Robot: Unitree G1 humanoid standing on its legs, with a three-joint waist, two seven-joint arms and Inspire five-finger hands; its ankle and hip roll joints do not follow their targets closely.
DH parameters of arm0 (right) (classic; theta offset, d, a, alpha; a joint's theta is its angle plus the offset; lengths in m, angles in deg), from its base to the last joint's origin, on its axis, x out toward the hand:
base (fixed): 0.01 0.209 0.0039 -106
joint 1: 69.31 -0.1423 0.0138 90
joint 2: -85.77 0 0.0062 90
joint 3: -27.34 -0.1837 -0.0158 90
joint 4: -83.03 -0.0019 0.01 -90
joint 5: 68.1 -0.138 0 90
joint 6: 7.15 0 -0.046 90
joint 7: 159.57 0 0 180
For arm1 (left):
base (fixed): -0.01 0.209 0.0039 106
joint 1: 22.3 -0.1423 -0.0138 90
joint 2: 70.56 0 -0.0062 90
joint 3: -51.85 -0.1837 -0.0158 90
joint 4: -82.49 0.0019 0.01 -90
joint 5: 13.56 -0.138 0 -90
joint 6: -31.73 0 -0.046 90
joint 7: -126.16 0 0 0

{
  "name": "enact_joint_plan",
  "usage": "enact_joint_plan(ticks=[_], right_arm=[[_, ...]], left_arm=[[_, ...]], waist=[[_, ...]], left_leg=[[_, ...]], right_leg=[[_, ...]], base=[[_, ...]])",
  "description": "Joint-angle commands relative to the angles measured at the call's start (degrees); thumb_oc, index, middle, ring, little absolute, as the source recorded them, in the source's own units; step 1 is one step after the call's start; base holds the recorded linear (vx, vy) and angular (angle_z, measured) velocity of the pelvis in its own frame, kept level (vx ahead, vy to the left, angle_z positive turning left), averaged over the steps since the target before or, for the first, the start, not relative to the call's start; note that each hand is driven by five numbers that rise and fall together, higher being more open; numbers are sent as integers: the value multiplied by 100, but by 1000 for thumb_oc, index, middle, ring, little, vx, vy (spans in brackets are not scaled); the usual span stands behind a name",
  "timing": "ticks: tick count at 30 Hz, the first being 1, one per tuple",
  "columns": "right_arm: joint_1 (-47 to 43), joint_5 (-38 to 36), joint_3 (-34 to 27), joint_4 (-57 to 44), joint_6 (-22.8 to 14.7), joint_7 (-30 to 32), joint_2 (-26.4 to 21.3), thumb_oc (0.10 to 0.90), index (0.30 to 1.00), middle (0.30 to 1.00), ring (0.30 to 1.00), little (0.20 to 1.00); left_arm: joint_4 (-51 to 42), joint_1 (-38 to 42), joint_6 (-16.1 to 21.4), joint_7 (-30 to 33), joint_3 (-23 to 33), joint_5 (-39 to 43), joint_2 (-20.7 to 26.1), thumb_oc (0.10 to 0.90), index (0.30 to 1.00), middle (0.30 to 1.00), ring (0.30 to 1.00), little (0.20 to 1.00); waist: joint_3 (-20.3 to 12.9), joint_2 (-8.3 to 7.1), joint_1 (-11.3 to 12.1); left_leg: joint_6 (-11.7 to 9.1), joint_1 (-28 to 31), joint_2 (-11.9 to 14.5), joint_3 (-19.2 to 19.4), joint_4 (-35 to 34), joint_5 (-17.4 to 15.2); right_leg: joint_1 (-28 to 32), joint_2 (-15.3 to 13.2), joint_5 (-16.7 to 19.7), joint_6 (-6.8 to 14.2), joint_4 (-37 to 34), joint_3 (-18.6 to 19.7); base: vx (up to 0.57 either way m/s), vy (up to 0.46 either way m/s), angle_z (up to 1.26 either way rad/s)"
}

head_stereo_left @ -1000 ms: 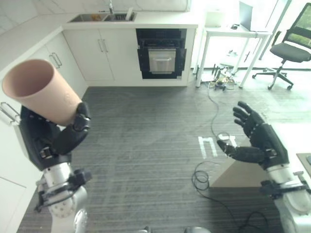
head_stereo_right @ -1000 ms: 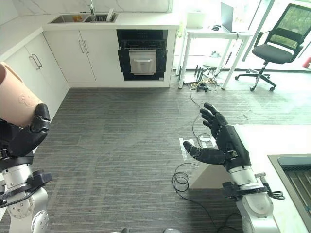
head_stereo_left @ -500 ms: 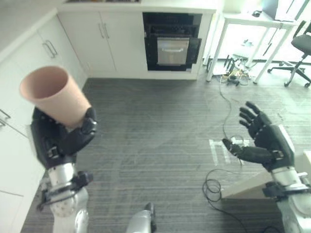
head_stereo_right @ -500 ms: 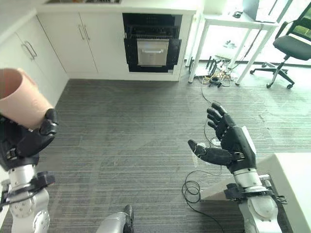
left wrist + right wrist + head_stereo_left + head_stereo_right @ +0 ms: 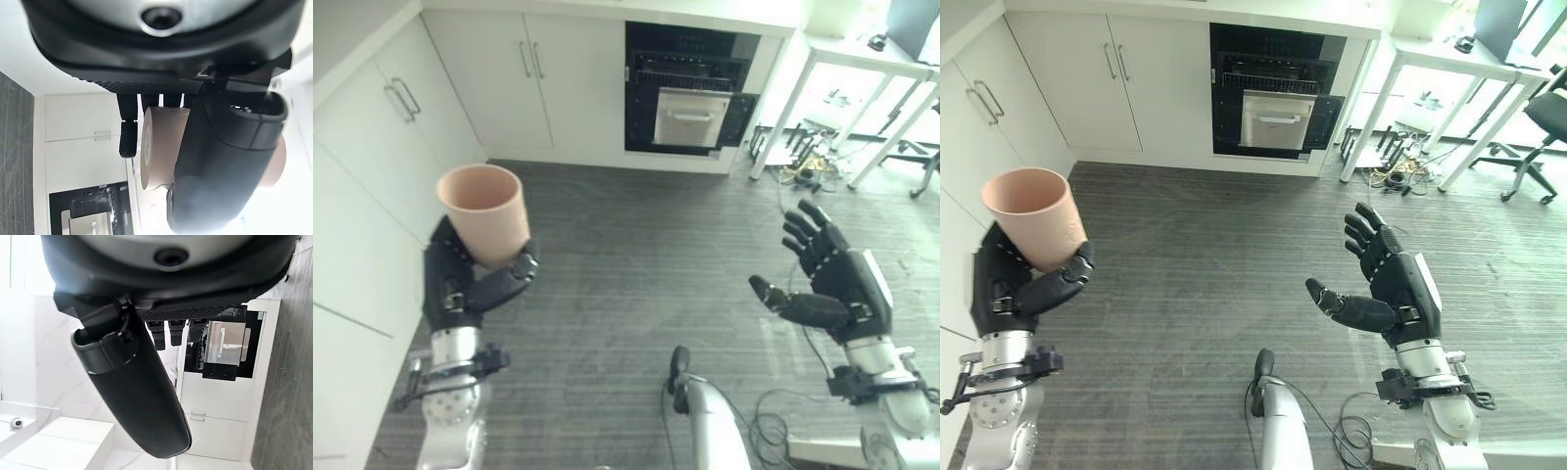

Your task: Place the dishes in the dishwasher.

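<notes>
1. The base of the pink cup (image 5: 485,208) is hidden inside the curled fingers and thumb of the left hand (image 5: 460,284); in the left wrist view much of its wall is covered by the thumb.
2. The interior of the open dishwasher (image 5: 1273,93) is too dark and small for its contents to be told; only a wire rack edge is made out.
3. The white table (image 5: 1449,73) is cut off by the upper right edge.
4. The office chair (image 5: 1538,122) is cut by the right edge.
5. The white cabinets (image 5: 372,157) are cut by the left edge.
</notes>
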Motion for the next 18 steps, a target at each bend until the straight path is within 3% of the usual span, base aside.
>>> enact_joint_plan(ticks=[1,2,4,5,6,7,8,9,10,11,12,13,14,15,18], right_arm=[[-659,-307,-336,-326,-486,196,-238,800,900,900,900,900],[-692,-294,-345,-317,-455,200,-282,800,900,900,900,900],[-705,-330,-378,-297,-463,144,-343,800,900,900,900,900],[-683,-369,-422,-272,-454,96,-375,800,900,900,900,900],[-675,-390,-431,-250,-434,90,-401,800,900,900,900,900],[-670,-389,-440,-229,-434,80,-421,800,900,900,900,900],[-631,-374,-463,-182,-492,31,-441,800,900,900,900,900],[-600,-331,-484,-141,-536,9,-411,800,900,900,900,900],[-605,-317,-468,-145,-546,50,-407,800,900,900,900,900],[-605,-317,-468,-145,-546,50,-407,800,900,900,900,900],[-640,-326,-427,-148,-548,22,-399,800,900,900,900,900],[-692,-316,-375,-165,-507,-4,-385,800,900,900,900,900],[-739,-243,-275,-168,-488,20,-341,800,900,900,900,900],[-766,-154,-147,-227,-414,72,-314,800,900,900,900,900],[-685,-174,-150,-295,-408,20,-329,800,900,900,900,900]], left_arm=[[-1173,413,523,208,175,-129,543,400,300,300,300,300],[-1156,395,513,197,176,-66,531,400,300,300,300,300],[-1129,361,539,207,158,-19,486,400,300,300,300,300],[-1074,370,573,207,119,-69,430,400,300,300,300,300],[-1044,376,591,224,78,-113,397,400,300,300,300,300],[-1028,384,613,241,35,-171,362,400,300,300,300,300],[-1026,366,637,231,5,-195,314,400,300,300,300,300],[-997,345,683,168,-6,-165,288,400,300,300,300,300],[-961,348,725,110,-10,-163,267,400,300,300,300,300],[-961,348,725,110,-10,-163,267,400,300,300,300,300],[-926,245,836,53,34,-163,246,400,300,300,300,300],[-936,146,883,57,69,-181,265,400,300,300,300,300],[-926,91,890,76,66,-200,297,400,300,300,300,300],[-926,45,858,219,22,-250,304,400,300,300,300,300],[-890,-16,984,306,15,-275,277,400,300,300,300,300]], waist=[[-738,-181,-139],[-799,-115,-159],[-901,5,-179],[-975,-29,-203],[-952,-108,-180],[-895,-184,-146],[-791,-329,-75],[-672,-386,-6],[-606,-409,82],[-606,-409,82],[-547,-318,168],[-542,-232,220],[-478,-44,308],[-493,168,435],[-557,238,525]], left_leg=[[-180,-824,614,-596,490,-218],[-281,-707,704,-606,490,21],[-543,-507,914,-551,490,954],[-758,-298,1026,-361,524,1869],[-865,-324,1067,-254,846,2223],[-928,-553,1104,-202,1377,2382],[-936,-1118,1091,-132,2411,2460],[-872,-1784,1220,-58,2979,2403],[-726,-2172,1109,-96,2951,2227],[-726,-2172,1109,-96,2951,2227],[-572,-2288,1009,73,1994,2008],[-554,-2248,1002,241,965,2046],[-593,-2626,1124,155,490,1979],[-676,-3287,1259,-209,490,1739],[-782,-3790,1408,-228,490,1821]], right_leg=[[1036,-286,807,1539,-733,740],[1075,-178,748,1454,-733,764],[1220,110,498,1209,-733,797],[1384,219,297,1055,-733,844],[1527,251,192,954,-733,912],[1666,285,108,856,-733,982],[1889,303,-6,714,-733,1108],[2104,340,-85,657,-733,1191],[2190,364,-118,669,-733,1216],[2190,364,-118,669,-733,1216],[2302,535,-269,739,-733,1362],[2370,681,-371,813,-733,1550],[2507,951,-501,886,-733,1771],[2654,1199,-636,924,-733,1959],[2933,1338,-875,874,-733,2034]], base=[[582,-310,-40],[386,-207,-32],[461,-277,-35],[485,-343,-50],[459,-369,-71],[342,-361,-67],[326,-352,-64],[283,-276,-52],[158,-135,-81],[289,-42,-75],[402,30,-84],[586,105,-76],[646,199,-144],[534,178,-156],[393,102,-106]])
